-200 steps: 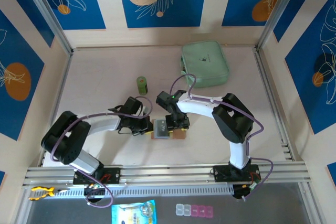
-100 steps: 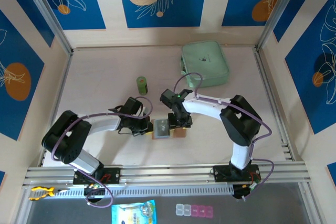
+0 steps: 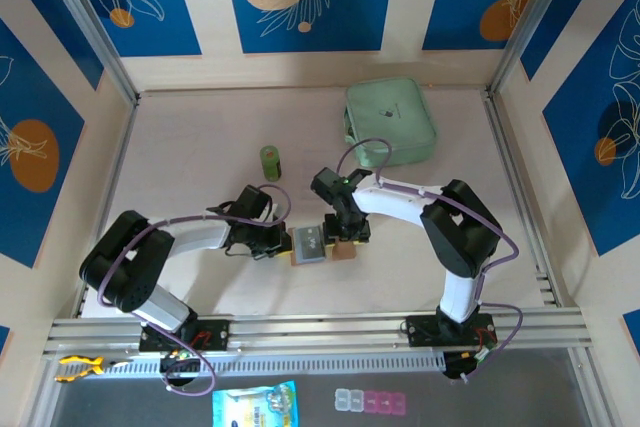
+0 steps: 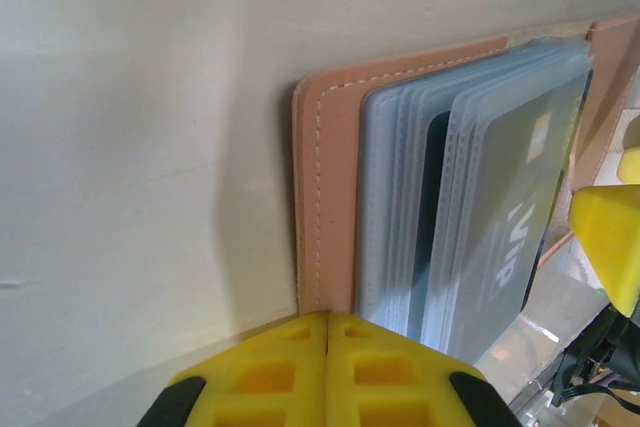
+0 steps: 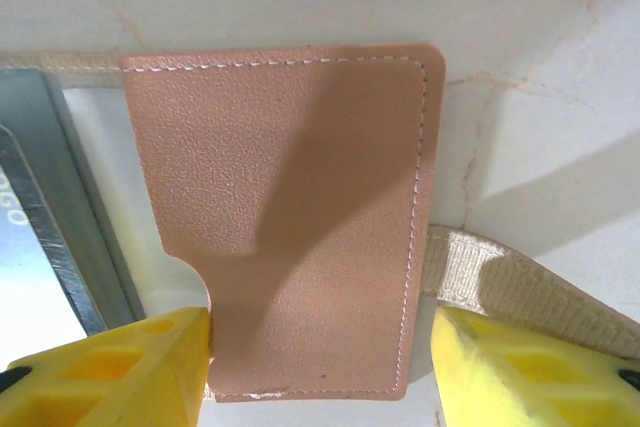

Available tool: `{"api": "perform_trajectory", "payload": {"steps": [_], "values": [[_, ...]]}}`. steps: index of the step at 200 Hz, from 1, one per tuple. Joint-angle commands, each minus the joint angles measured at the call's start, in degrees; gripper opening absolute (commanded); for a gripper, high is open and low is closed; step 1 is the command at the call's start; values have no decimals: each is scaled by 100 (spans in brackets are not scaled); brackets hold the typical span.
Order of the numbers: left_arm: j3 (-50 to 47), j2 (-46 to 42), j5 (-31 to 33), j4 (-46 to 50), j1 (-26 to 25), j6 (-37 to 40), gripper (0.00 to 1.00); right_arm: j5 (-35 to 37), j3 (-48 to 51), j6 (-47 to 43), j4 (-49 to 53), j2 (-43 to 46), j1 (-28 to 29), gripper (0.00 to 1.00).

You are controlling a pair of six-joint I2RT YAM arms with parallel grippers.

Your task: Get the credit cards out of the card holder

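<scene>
Your left jaws are pressed together with nothing visible between them. In the top view their tips sit at the 9 o'clock edge of the card holder (image 3: 322, 246), which lies opened flat on the tabletop (image 3: 200, 167) between the two arms. Its long axis runs from 9 to 3 o'clock.

Through the left wrist camera, the card holder (image 4: 325, 197) starts just past the closed tips at 12 o'clock. First comes the stitched tan cover, then the fan of clear pockets toward 2 o'clock. The credit cards (image 4: 505, 237) are tucked inside those pockets, long sides running roughly 12 to 6. You cannot tell from here which edge the pockets open on.

From above, the credit cards (image 3: 308, 243) fill the holder's 9 o'clock half, and the tan flap (image 3: 343, 255) makes up the 3 o'clock half. Your right jaws are spread and hang over that flap.

In the right wrist view the spread jaws straddle the tan flap (image 5: 290, 207), one finger on each side and neither closed on it. The credit cards (image 5: 25, 257) lie off at 9 o'clock. The left jaws are nearer the cards, but they look committed to pinning the holder. So the pull likely falls to the right jaws, which would first need to shift toward 9 o'clock.
</scene>
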State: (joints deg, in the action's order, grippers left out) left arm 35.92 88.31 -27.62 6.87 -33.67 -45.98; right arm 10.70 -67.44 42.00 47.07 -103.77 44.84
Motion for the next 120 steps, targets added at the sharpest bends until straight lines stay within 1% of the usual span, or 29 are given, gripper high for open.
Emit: {"api": "perform_trajectory", "payload": {"steps": [1, 13, 35, 57, 81, 102, 120], "values": [[-41, 142, 309, 550, -40, 89, 0, -214, 167, -95, 6, 341, -125, 61], [-24, 156, 311, 558, -41, 98, 0, -387, 195, -96, -85, 445, -177, 62], [-22, 177, 314, 539, -38, 101, 0, -455, 238, -78, -110, 554, -246, 67], [-26, 177, 302, 543, -41, 111, 0, -430, 297, -71, -107, 646, -317, 67], [-41, 160, 314, 543, -35, 116, 0, -271, 333, -43, -29, 666, -379, 66], [-59, 145, 325, 534, -37, 113, 0, -3, 252, -93, 142, 543, -388, 66], [-68, 133, 319, 526, -36, 107, 0, 85, 206, -193, 166, 392, -380, 67]]}}
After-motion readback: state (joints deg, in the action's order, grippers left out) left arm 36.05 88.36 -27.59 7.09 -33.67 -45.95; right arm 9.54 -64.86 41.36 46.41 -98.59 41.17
